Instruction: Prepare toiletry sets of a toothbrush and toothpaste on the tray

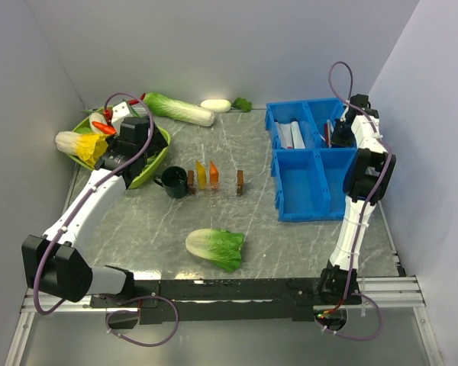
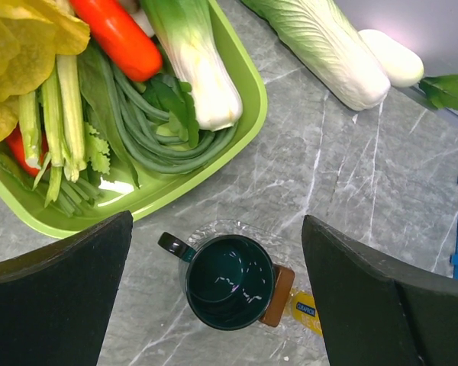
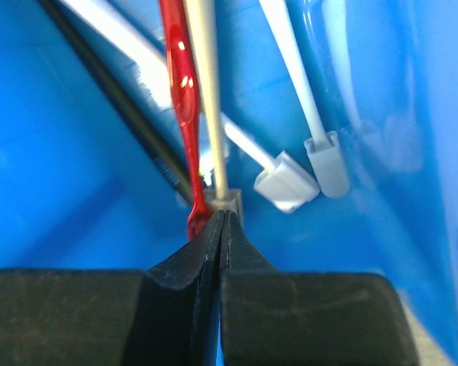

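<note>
Reaching into the blue bin (image 1: 298, 206), upper right of the overhead view.
Right claw (image 3: 223, 217) pressed together at the ends of the red toothbrush (image 3: 179, 84) and pale toothbrush (image 3: 206, 91), perhaps gripping neither; left claw (image 2: 217, 229) spread near a mug (image 2: 229, 282); toothpaste tubes (image 1: 207, 176) stand centre-frame.

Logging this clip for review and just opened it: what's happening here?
The right claw is down in a back compartment of the blue bin, shut at the ends of a red toothbrush and a pale toothbrush; whether it pinches either is unclear. The left claw hangs open near a dark green mug. The yellow toothpaste tube and orange toothpaste tube stand mid-table, untouched.
</note>
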